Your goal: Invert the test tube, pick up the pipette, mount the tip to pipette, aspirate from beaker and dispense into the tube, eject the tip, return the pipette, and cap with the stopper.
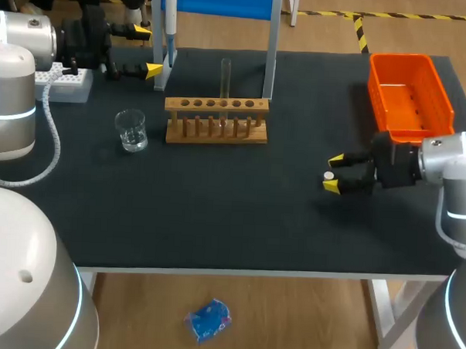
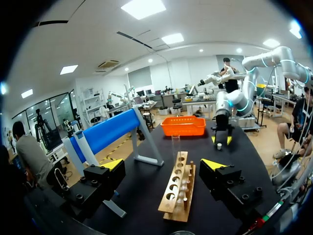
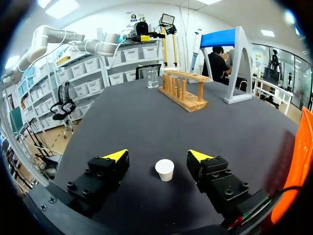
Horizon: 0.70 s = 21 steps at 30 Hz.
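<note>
Black table carries wooden rack, beaker, orange bin, tip box, stopper.

lab bench with tube rack, beaker

Our head view above the table, left wrist facing three o'clock, right wrist facing ten, all sharing the rack.

Bright even overhead lighting; shadows soft, faint.
</note>
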Motion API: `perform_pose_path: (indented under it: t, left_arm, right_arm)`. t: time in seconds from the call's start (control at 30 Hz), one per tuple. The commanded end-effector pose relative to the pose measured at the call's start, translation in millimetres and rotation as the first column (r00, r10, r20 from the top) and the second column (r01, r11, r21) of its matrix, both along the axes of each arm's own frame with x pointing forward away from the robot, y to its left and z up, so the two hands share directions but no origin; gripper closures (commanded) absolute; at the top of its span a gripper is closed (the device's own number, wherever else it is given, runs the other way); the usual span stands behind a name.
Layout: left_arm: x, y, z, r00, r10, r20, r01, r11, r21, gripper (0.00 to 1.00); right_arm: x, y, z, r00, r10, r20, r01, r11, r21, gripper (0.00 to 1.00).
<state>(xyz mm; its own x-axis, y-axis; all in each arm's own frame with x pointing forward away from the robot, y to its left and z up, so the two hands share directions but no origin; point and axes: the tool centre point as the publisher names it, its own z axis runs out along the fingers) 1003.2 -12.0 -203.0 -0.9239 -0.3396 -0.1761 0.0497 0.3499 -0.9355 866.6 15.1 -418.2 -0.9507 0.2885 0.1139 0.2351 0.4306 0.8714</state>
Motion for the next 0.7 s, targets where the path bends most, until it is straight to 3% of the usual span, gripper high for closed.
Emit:
perform_pose_path:
  t: [0.03,0.27,0.37,0.5,0.7]
  left_arm:
    - [0.2,1.2,1.0,1.0,-0.004,-0.003,0.004,1.0,0.001,0.0]
    - [0.2,1.2,1.0,1.0,-0.004,-0.003,0.004,1.0,0.001,0.0]
    - [0.2,1.2,1.0,1.0,-0.004,-0.003,0.004,1.0,0.001,0.0]
    - [0.2,1.2,1.0,1.0,-0.004,-0.003,0.004,1.0,0.001,0.0]
    - [0.2,1.2,1.0,1.0,-0.004,-0.003,0.004,1.0,0.001,0.0]
  right_arm:
    - [1.8,1.1,-4.2,1.0,0.003,-0.002,-0.003,1.0,0.005,0.14]
    - [3.8,1.5,-7.6,1.0,0.001,-0.006,-0.001,1.0,0.005,0.16]
    - [4.7,2.3,-8.5,1.0,-0.001,-0.001,0.001,1.0,0.004,0.24]
    - [5.6,3.1,-9.1,1.0,-0.002,0.004,0.002,1.0,-0.001,0.15]
    - [5.6,3.7,-11.2,1.0,-0.003,0.005,0.004,1.0,-0.005,0.27]
